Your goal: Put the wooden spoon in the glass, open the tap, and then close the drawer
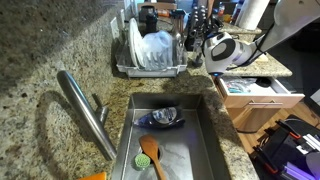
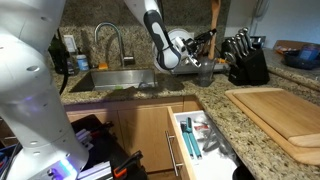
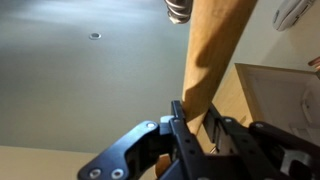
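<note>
My gripper is shut on the wooden spoon; its orange-brown wood runs up out of the jaws in the wrist view. In both exterior views the gripper hovers over the counter to the side of the sink, just above and beside the glass. The steel tap stands at the sink's edge with its short lever at its side. The wooden drawer under the counter stands pulled open, with its pale inside showing.
A green utensil and a dark bottle lie in the steel sink. A dish rack with plates is behind the sink. A knife block and a wooden cutting board are on the counter.
</note>
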You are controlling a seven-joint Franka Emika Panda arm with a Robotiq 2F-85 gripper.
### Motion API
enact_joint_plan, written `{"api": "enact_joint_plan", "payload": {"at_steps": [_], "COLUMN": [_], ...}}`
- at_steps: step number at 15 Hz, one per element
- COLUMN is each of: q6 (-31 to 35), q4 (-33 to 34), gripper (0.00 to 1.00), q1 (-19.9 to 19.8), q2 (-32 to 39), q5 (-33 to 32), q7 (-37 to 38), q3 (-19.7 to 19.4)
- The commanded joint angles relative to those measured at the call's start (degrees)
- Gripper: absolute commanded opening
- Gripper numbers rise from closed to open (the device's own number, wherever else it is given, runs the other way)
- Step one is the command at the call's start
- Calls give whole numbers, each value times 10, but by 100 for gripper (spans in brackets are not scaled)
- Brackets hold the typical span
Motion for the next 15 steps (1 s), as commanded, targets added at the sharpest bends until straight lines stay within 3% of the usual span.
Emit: {"api": "enact_joint_plan", "payload": {"at_steps": [1, 2, 5, 6, 7, 8, 9, 15], "q6": [0, 0, -1, -1, 12, 19, 22, 25], "q4": [0, 0, 0, 0, -2, -5, -4, -5], "gripper": [6, 25, 25, 6, 6, 50, 51, 92], "q1": [1, 1, 2, 2, 1, 1, 0, 4], "q2": [1, 1, 2, 2, -3, -7, -8, -9], "q5": [1, 1, 1, 1, 2, -5, -2, 6], "q7": [0, 0, 0, 0, 3, 6, 3, -2], "q3": [-1, 0, 0, 0, 2, 3, 6, 7]}}
